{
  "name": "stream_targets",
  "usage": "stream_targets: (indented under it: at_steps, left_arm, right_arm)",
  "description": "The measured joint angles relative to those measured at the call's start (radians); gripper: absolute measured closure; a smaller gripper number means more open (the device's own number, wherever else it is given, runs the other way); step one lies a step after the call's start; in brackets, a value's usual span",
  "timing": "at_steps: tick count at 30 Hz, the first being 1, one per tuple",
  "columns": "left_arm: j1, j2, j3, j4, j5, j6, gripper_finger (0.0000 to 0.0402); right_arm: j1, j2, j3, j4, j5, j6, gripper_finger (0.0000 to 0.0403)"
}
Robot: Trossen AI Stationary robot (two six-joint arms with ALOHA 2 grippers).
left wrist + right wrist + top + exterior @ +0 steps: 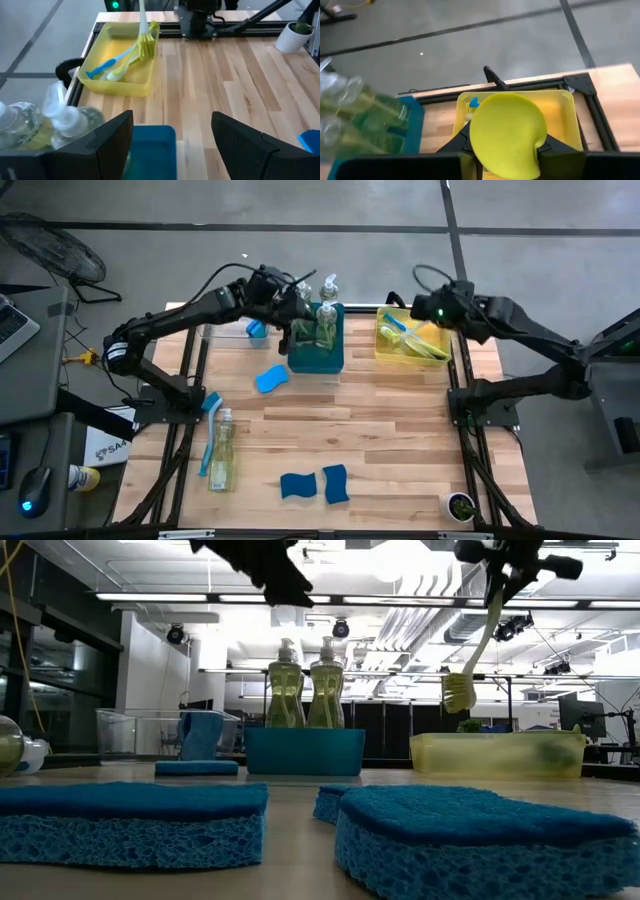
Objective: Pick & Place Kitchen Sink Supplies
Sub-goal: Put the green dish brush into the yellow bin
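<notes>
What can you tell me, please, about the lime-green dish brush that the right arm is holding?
The lime-green dish brush looks like plastic, with a long pale handle and a head of yellow-green bristles. It hangs nearly upright, bristles down, gripped at its broad rounded handle end by the right hand, which is shut on it. It is held above the yellow bin at the table's far right, and its bristles look clear of the bin's rim. Other brushes lie in that bin below it.
</notes>
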Motion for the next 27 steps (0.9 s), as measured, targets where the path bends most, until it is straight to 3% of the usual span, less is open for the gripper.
stream_targets:
  at_steps: [13,27]
  left_arm:
    - [0.203,0.086,0.000,0.042,0.203,0.059,0.0136]
    - [0.251,0.098,0.000,0.052,0.238,0.060,0.0136]
  right_arm:
    - [-0.357,0.176,0.000,0.093,-0.360,0.023,0.0342]
    - [-0.509,0.332,0.000,0.070,-0.486,0.137,0.0342]
